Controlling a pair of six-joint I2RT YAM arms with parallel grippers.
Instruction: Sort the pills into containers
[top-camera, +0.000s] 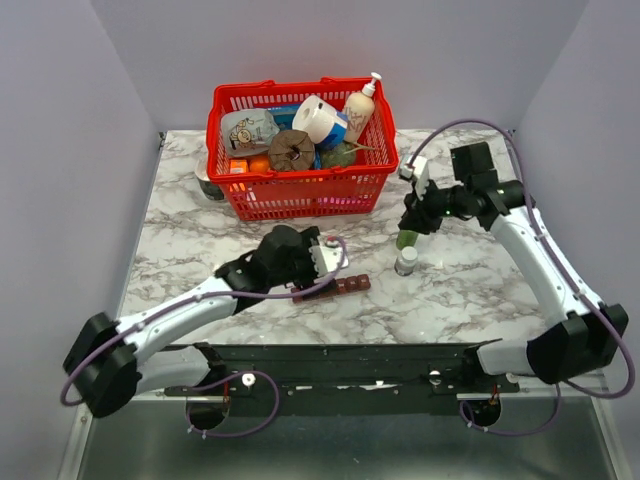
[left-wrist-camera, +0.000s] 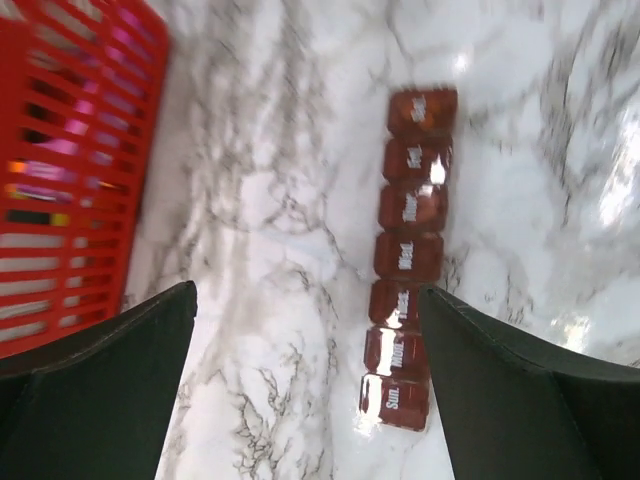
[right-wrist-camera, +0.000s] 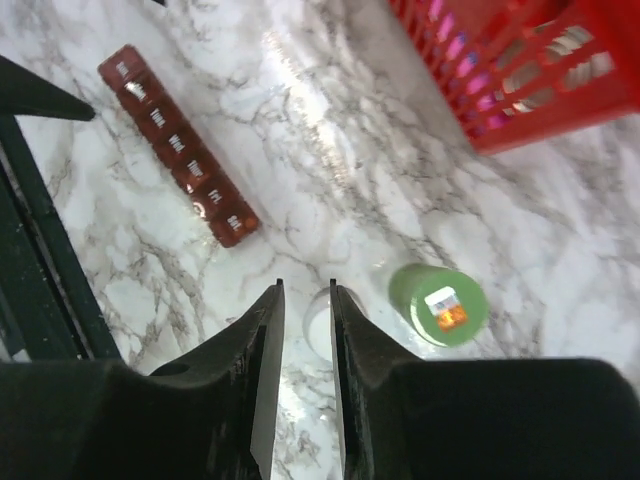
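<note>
Nearest the arm bases, the narrow dark-red plastic strip of seven square lidded compartments (left-wrist-camera: 405, 260) lies flat on the white, grey-veined marble-pattern table (top-camera: 190, 240). The black left gripper (left-wrist-camera: 308, 290) hangs directly over it, jaws spread wide and holding nothing. The strip sits between the fingers, closer to one than the other, with its long axis running along them rather than across. All seven lids appear closed; they are glossy and carry white lettering.

The left arm is plainly the nearer. Further off, the right gripper (right-wrist-camera: 306, 285) is narrowed to a slit and grips nothing visible. It is poised above a small white-capped bottle (top-camera: 406, 263), with a round green-capped bottle (right-wrist-camera: 437, 305) just beside. No loose pill is visible. Farthest stands a red plastic mesh basket (top-camera: 300, 195).
</note>
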